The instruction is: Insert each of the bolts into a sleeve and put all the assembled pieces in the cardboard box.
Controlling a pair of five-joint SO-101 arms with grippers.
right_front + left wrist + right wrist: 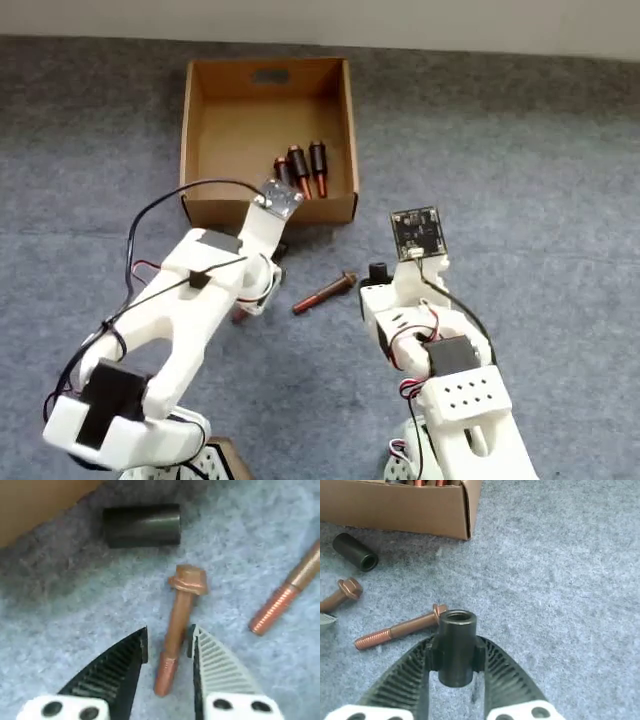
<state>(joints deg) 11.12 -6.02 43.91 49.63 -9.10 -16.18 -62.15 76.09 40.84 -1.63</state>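
Observation:
My left gripper [168,640] is open and low over the grey carpet, one finger on each side of the shank of a copper bolt [177,625]. Beyond it a black sleeve [142,525] lies on its side by the cardboard box [186,130]. A second copper bolt [325,293] lies between the two arms. My right gripper [456,655] is shut on another black sleeve [455,640], held upright with its bore facing up, just to the right of that bolt [400,627]. Three assembled pieces [300,170] lie inside the box.
The box's front wall [395,510] stands close behind the loose sleeve [355,551] and both bolts. Grey carpet [520,150] stretches open to the right of the box. Cables loop over the left arm [190,300].

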